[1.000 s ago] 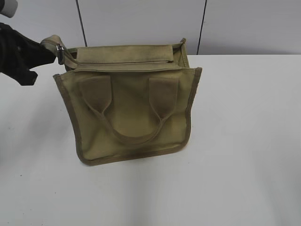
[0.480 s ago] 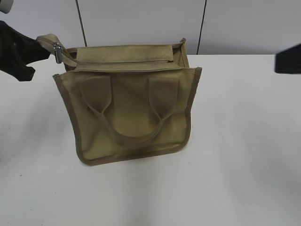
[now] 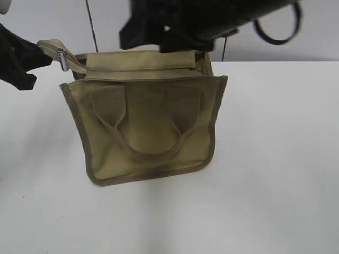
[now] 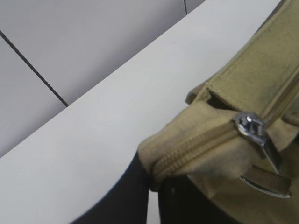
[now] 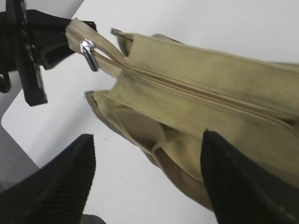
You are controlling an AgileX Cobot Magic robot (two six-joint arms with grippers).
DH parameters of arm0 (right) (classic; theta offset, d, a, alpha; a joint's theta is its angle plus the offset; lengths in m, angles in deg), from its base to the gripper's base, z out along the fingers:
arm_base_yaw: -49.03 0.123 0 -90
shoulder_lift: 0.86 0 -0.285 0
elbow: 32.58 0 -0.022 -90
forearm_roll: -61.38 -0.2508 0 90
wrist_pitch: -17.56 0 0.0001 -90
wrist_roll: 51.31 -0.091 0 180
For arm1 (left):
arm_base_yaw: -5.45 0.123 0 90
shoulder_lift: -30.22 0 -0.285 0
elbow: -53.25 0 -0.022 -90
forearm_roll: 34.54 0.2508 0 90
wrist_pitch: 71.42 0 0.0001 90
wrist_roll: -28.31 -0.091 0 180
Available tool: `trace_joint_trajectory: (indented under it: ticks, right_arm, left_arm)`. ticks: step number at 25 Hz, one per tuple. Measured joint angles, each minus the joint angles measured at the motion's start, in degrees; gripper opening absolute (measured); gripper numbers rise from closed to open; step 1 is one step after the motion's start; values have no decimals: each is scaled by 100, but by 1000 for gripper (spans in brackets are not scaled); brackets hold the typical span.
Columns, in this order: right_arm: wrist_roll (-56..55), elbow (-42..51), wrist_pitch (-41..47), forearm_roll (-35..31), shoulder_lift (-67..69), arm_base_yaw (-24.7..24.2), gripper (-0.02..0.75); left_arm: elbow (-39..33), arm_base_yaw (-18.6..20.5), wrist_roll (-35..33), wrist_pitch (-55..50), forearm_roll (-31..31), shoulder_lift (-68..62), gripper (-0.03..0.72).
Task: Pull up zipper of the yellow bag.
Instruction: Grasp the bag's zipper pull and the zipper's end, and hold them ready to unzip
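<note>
Khaki yellow bag [image 3: 148,127] standing on white bench [image 3: 275,159]. Left gripper [image 5: 56,39] clenching zipper [image 5: 187,88] tail end, metal pull [image 5: 88,53] hanging beside it. Right gripper [image 5: 145,182] spread wide, hovering above bag.

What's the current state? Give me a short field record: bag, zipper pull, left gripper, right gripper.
bag: yellow bag standing on the white table, handle side facing the exterior camera
zipper pull: metal pull sits at the zip's tail end, close to the left gripper
left gripper: left gripper shut on the zipper tail, holding it out to the bag's side
right gripper: right gripper open, above the bag, touching nothing
</note>
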Motion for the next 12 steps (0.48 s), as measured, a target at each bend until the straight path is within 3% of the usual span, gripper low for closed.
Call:
trace_joint_trajectory:
  ticks: [7, 12]
  right_arm:
    - [-133, -2097, 637, 53, 1890, 593, 294]
    - [-365, -2947, 842, 53, 2590, 651, 251]
  left_arm:
    - [0, 0, 0, 6, 2, 0, 8]
    - [0, 0, 7, 41, 2, 0, 8]
